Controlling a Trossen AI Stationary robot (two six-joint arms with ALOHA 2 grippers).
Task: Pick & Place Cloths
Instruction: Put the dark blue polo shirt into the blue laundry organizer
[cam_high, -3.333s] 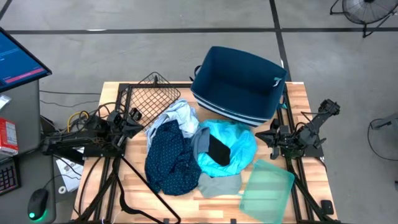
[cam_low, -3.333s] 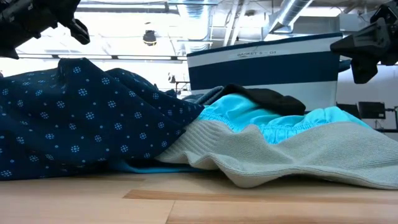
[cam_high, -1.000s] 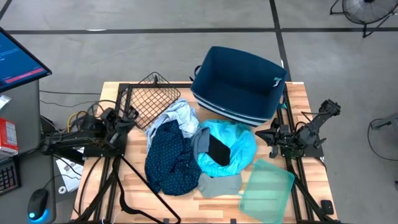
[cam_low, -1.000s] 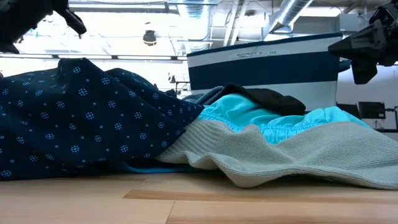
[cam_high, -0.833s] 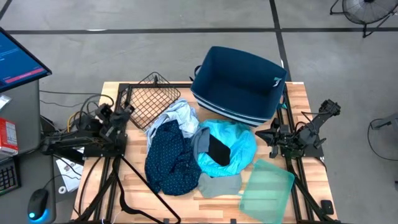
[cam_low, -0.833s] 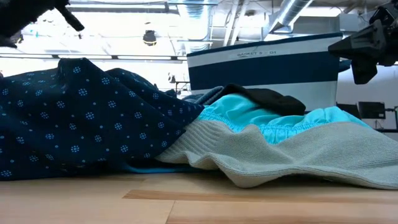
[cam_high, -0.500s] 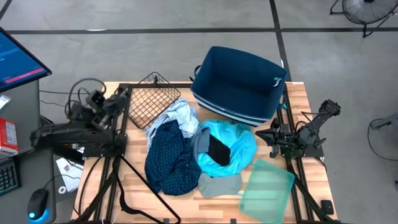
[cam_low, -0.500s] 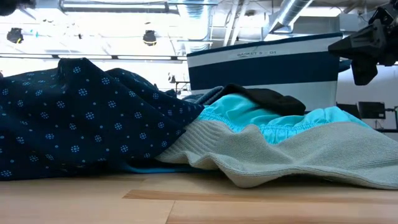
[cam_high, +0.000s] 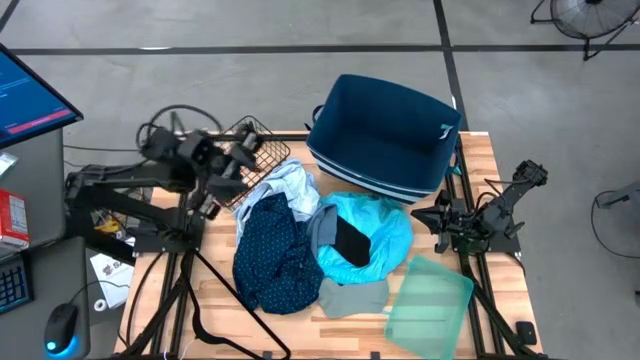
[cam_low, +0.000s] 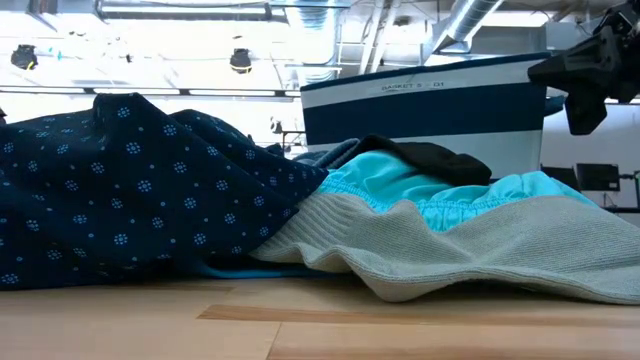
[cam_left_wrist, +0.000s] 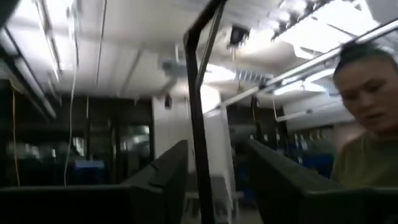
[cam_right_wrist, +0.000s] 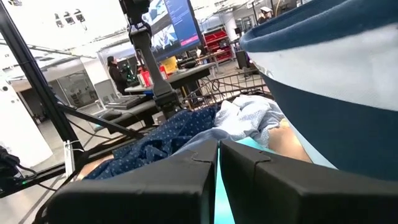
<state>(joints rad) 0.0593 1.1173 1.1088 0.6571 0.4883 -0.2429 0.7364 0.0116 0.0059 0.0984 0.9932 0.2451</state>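
left gripper (cam_high: 243, 158): raised over the table's far-left part, above the black wire basket (cam_high: 240, 165); wrist view shows two dark fingers (cam_left_wrist: 165, 177) apart with a clear gap, nothing between them; holds nothing
right gripper (cam_high: 437, 218): at the right table edge, just beside the turquoise cloth; fingers (cam_right_wrist: 186, 180) pressed nearly together, only a thin slit; empty; shows at upper right in low view (cam_low: 585, 70)
navy patterned cloth (cam_high: 270, 250): lies on the table (cam_high: 480, 160), left of centre, crumpled; big dark mound at left in low view (cam_low: 140, 190)
pale blue-white cloth (cam_high: 285, 188): just behind the navy one, touching it, partly against the wire basket; seen in right wrist view (cam_right_wrist: 249, 118)
turquoise cloth (cam_high: 375, 235): centre of table, bunched, in front of the bin
small black cloth (cam_high: 352, 242): lies on top of the turquoise cloth
grey cloth (cam_high: 350, 296): near front edge, touching turquoise; frontmost in low view (cam_low: 480, 250)
navy bin (cam_high: 385, 135): far side of table, open top, nothing visible inside
green tray (cam_high: 430, 300): front right corner, just beside the grey cloth
person (cam_left_wrist: 367, 124): in left wrist view, in the room beyond the table
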